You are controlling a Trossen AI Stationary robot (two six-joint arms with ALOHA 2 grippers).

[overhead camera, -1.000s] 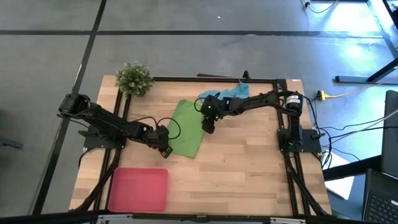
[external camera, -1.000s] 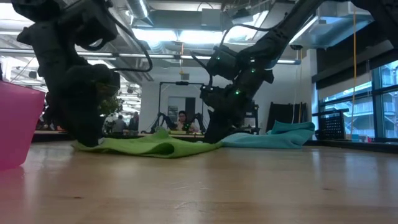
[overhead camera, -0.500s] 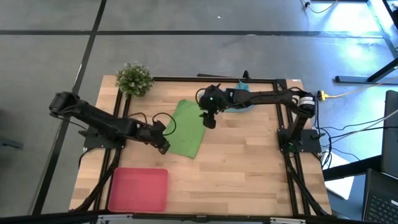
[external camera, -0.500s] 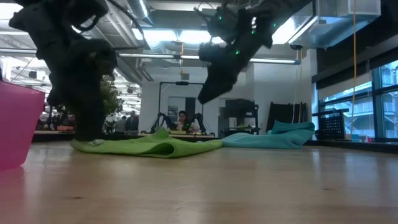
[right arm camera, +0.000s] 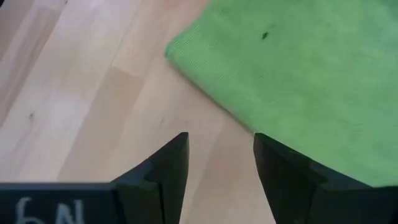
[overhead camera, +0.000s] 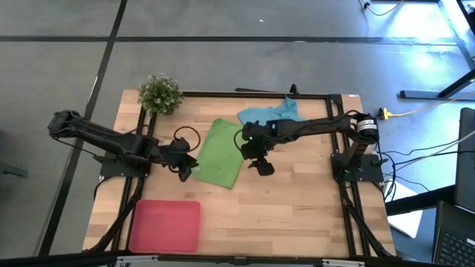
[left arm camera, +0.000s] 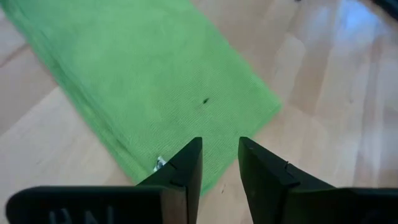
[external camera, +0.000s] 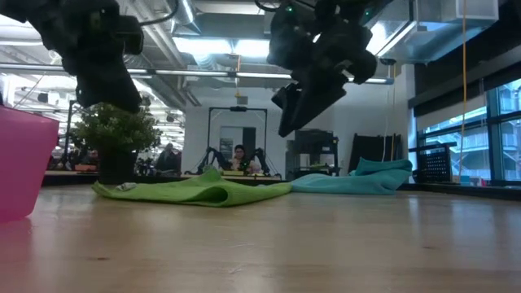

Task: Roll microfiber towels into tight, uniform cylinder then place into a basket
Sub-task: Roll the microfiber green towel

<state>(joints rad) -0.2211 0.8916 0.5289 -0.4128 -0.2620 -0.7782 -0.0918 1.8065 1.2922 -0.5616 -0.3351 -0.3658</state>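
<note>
The lime green towel (overhead camera: 221,153) lies on the table as a flat folded strip; it also shows in the low view (external camera: 191,192). The light blue towel (overhead camera: 267,113) lies crumpled at the far edge. The red basket (overhead camera: 165,226) stands at the near left. My left gripper (left arm camera: 220,163) is open and empty, raised over the green towel's near left edge (overhead camera: 187,172). My right gripper (right arm camera: 219,155) is open and empty, raised over bare wood just right of the towel's near corner (overhead camera: 263,167).
A small green plant (overhead camera: 160,93) stands at the far left corner. Bare wood (overhead camera: 312,200) spreads over the table's near right part. In the low view, a person sits far off in the room behind the table.
Both grippers have risen off the green towel. My left gripper has gone up and a little toward the table's left edge. My right gripper has gone up and then toward the near edge, past the towel's right side. The towel lies as before.
</note>
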